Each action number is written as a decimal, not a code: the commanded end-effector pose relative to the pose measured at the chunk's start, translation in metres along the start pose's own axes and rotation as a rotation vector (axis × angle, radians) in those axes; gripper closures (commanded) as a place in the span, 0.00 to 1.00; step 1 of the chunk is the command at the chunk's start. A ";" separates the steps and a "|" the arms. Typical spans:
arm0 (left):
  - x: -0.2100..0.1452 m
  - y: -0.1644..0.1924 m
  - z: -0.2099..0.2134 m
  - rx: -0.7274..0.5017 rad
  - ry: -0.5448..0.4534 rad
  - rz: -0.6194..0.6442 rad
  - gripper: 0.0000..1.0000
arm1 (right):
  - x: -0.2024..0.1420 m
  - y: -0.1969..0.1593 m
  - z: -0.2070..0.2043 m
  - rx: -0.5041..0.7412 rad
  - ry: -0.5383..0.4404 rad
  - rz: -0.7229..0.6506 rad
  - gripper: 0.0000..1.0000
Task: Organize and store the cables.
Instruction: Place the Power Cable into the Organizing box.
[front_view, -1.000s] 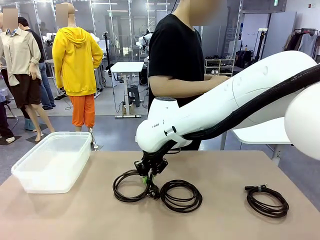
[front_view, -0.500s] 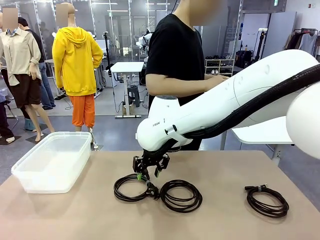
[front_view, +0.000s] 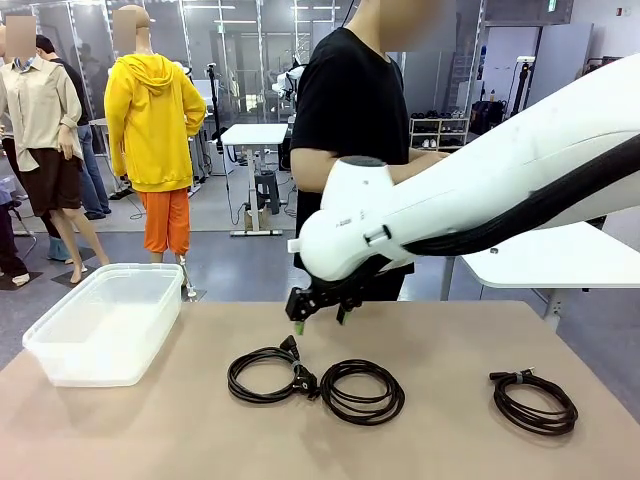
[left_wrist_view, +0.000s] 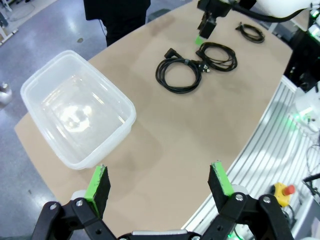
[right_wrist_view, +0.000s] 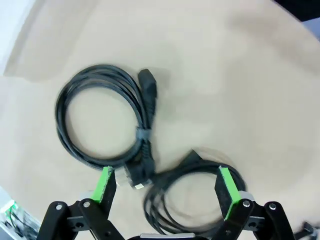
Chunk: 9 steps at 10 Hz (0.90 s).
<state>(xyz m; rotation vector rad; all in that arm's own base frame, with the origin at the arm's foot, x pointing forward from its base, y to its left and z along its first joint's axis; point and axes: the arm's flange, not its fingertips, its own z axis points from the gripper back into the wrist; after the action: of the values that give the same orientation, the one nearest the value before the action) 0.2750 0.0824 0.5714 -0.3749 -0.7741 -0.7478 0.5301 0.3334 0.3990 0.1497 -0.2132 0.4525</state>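
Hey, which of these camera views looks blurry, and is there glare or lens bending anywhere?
Right wrist view: the cables look slightly soft. Left wrist view: sharp, but the table bows at its edge from the wide lens, and light glares inside the clear bin. Front view: crisp, evenly lit.

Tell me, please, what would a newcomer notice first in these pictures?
The white right arm reaches in from the right, its hand open above two black cable coils lying side by side mid-table. A third coil lies apart at the right, and a clear tub stands at the left.
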 end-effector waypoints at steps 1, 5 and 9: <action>0.001 0.000 0.000 -0.007 -0.006 -0.006 0.00 | -0.033 -0.034 0.029 -0.022 -0.035 0.049 0.00; 0.001 0.000 0.000 -0.007 -0.006 -0.006 0.00 | -0.098 -0.153 0.113 0.079 -0.149 0.080 0.00; 0.001 0.000 0.000 -0.007 -0.006 -0.006 0.00 | -0.193 -0.279 0.155 0.173 -0.305 0.085 0.00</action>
<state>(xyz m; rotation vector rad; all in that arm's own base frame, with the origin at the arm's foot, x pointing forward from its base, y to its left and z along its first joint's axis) 0.2749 0.0824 0.5716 -0.3740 -0.7742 -0.7479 0.4638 0.0009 0.4855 0.3189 -0.4757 0.4906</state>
